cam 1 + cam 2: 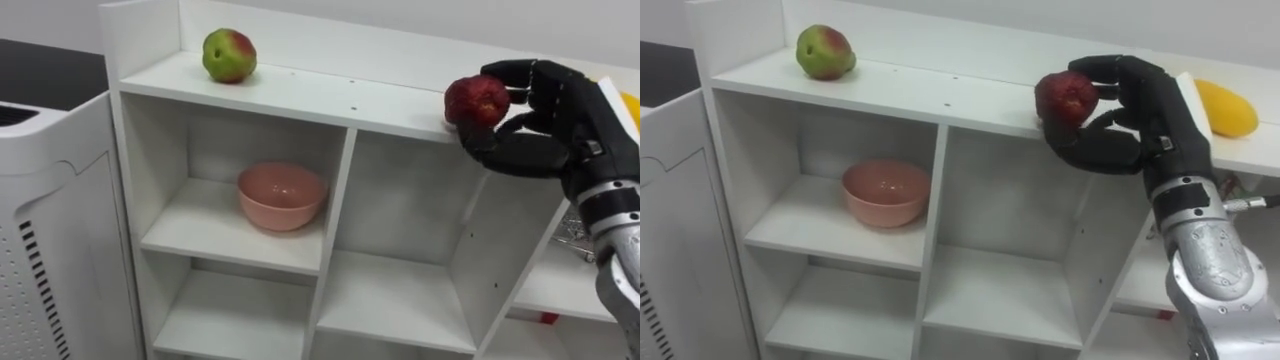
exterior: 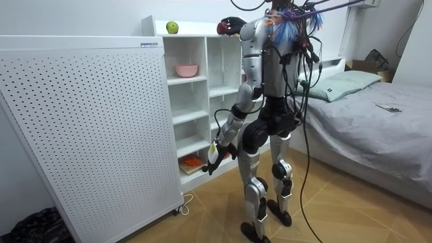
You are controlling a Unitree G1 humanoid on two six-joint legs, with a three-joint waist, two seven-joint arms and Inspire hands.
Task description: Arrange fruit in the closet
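you had the right hand (image 1: 545, 120) at 2 o'clock, fingers and thumb clamped round the red apple (image 1: 477, 100) at the front edge of the closet (image 1: 300, 95) top. green apple (image 1: 229, 55) stood on that top at 11 o'clock; pink bowl (image 1: 282, 195) in the upper-left compartment; yellow fruit (image 1: 1225, 108) at 3 o'clock of the hand. left hand (image 2: 214, 156) hung by the thigh, finger state unreadable.

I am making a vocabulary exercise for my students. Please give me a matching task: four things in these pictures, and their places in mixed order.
Things
1. green-red apple
2. red apple
3. pink bowl
4. yellow mango

Places
A. closet, upper left compartment
B. in the right hand, at the front edge of the closet top
C. closet top, right end
D. closet top, left end

Pairs: 1-D, 2-B, 3-A, 4-C
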